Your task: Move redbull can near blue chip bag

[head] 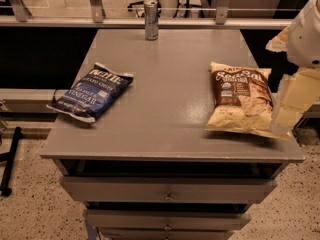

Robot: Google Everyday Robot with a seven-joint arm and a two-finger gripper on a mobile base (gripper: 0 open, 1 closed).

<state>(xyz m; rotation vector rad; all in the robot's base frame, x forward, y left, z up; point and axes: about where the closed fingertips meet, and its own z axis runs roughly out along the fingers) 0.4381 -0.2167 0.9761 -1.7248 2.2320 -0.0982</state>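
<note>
Hand (pixel 292 101) over tan chip bag (pixel 240 101), grip open, empty. Redbull can (pixel 151 19) upright, well apart, far-left of hand: likely light, slick, dentable; take mid-body, gently.

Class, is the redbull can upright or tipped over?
Upright: the redbull can stands on its base, top up. The gripper hangs at far right.
</note>
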